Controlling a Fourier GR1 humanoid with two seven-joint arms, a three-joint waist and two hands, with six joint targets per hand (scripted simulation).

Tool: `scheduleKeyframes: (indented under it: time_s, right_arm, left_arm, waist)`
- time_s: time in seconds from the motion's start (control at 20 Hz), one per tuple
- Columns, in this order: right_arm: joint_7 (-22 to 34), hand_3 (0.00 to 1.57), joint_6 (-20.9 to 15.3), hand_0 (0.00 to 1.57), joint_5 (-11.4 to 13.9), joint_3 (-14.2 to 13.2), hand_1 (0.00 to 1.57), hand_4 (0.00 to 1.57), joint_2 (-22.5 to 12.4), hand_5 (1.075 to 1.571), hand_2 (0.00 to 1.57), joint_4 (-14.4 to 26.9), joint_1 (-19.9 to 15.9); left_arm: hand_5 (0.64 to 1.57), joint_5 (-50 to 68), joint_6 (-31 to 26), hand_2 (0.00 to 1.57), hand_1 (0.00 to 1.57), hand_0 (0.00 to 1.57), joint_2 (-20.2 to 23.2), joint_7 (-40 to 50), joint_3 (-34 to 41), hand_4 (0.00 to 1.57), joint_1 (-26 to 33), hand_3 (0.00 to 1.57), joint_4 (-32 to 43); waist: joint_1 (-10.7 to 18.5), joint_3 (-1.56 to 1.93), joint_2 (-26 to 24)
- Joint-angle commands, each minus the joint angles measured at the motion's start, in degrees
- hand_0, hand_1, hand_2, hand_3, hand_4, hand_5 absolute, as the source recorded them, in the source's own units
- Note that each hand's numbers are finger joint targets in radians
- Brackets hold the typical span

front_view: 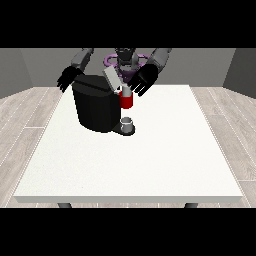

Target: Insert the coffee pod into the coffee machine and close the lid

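The black coffee machine (pixel 95 107) stands on the table's far left part, its grey lid (pixel 111 78) tilted up and open. From its front sticks out a red cylinder (pixel 127 102) with a pale grey piece, seemingly the coffee pod (pixel 126 92), at its top. The hand at the view's right (pixel 143 79) hovers just right of and above that top, fingers spread and pointing down towards it; I cannot tell whether they touch it. The hand at the view's left (pixel 67 78) hangs open behind the machine's left upper corner.
A small grey cup (pixel 127 123) sits on the machine's base under the red cylinder. The white table (pixel 135 165) stretches towards the camera, its front edge near the view's bottom. The robot's torso (pixel 125 60) is behind the machine.
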Motion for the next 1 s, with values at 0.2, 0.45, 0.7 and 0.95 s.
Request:
scheduleKeyframes:
  time_s: [0.2,0.45,0.7,0.95]
  right_arm:
    - [3.0,0.00,-1.9,0.00,0.0,-0.2,0.00,0.44,0.7,1.571,0.00,-1.1,-1.9]
    - [0.1,0.00,-1.1,0.00,1.3,0.8,0.00,0.45,0.5,1.571,0.00,0.5,1.0]
    - [1.3,0.00,-2.1,0.00,0.7,0.0,0.00,0.36,0.6,1.571,0.00,-0.6,-1.1]
    - [1.6,0.00,-0.2,0.00,-1.1,-2.4,0.00,0.40,-1.9,1.571,0.00,-0.1,-2.8]
  left_arm:
    - [1.571,-0.9,-1.8,1.25,1.19,1.19,0.2,1.4,-0.3,0.49,-1.4,1.18,1.2]
    - [1.571,-1.2,-0.8,1.27,1.23,1.23,-1.5,1.5,-0.5,0.48,-0.3,1.18,1.5]
    - [1.571,-1.6,1.3,1.24,1.21,1.21,-2.9,0.4,-0.6,0.46,0.7,1.12,1.4]
    - [1.571,-1.6,-1.5,1.17,1.13,1.13,0.0,-0.4,-0.2,0.46,-0.5,1.00,1.5]
  waist:
    - [0.6,-0.01,-1.2]
    - [0.5,-0.01,-0.2]
    - [0.9,-0.01,0.6]
    - [1.4,-0.01,1.3]
